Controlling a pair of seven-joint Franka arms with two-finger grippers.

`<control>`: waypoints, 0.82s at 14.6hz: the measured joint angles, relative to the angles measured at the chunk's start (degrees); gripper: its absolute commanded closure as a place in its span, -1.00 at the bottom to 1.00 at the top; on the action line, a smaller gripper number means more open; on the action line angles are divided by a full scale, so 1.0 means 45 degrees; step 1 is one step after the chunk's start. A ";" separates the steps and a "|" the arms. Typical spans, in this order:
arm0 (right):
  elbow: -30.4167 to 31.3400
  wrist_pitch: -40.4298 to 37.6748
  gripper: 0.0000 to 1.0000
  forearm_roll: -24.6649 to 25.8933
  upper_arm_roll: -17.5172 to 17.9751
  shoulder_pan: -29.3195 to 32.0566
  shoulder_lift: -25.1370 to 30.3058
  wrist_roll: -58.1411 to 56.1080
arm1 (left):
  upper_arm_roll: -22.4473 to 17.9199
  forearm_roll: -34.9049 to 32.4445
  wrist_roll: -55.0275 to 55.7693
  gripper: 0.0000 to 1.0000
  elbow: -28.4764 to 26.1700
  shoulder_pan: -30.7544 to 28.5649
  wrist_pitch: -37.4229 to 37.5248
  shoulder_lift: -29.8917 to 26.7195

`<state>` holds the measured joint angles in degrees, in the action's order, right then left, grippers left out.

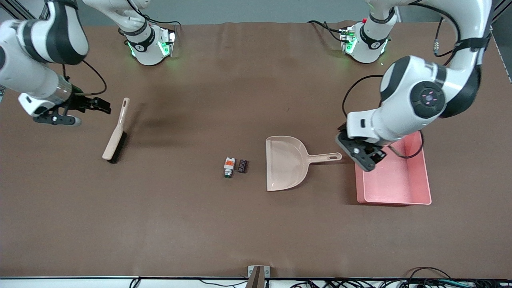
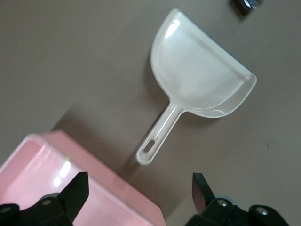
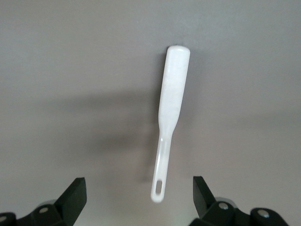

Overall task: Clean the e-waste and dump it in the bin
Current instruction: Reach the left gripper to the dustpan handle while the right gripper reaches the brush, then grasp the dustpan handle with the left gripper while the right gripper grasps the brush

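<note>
The e-waste lies on the brown table: a white part with an orange top and green end (image 1: 229,167) and a dark block (image 1: 242,165) beside it. The beige dustpan (image 1: 286,162) lies next to them, its handle toward the pink bin (image 1: 394,180). My left gripper (image 1: 366,157) is open and empty, over the bin's wall by the dustpan handle. Its wrist view shows the dustpan (image 2: 200,80) and the bin (image 2: 37,160) under the left gripper (image 2: 139,197). My right gripper (image 1: 105,106) is open and empty, beside the brush handle (image 1: 124,107).
A beige brush with black bristles (image 1: 116,134) lies toward the right arm's end of the table; it also shows in the right wrist view (image 3: 171,108) ahead of the right gripper (image 3: 139,197). A dark object (image 2: 247,4) peeks in at the left wrist view's edge.
</note>
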<state>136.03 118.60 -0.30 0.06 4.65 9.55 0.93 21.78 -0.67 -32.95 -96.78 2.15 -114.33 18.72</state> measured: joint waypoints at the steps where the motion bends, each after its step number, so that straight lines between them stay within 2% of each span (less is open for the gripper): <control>1: 0.0639 0.0596 -1.00 0.0000 -0.0004 0.0129 -0.0027 0.0020 | 0.0010 0.0000 -0.0601 -0.88 -0.0229 0.0098 -0.0357 0.0098; 8: 0.3012 0.3571 -0.99 -0.0005 -0.0007 0.0459 -0.0652 0.0702 | 0.0134 -0.0163 -0.3532 -0.72 -0.2771 0.0436 -0.4194 0.0262; 12: 0.3314 0.4713 -0.99 -0.0071 0.0005 0.0460 -0.1341 0.0940 | 0.0144 -0.0446 -0.3951 -0.71 -0.3172 0.0701 -0.5088 0.1007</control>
<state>150.94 139.81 -0.62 0.08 6.72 3.52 5.16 22.43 -2.68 -50.73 -111.06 5.30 -137.22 23.25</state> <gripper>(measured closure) 0.004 0.141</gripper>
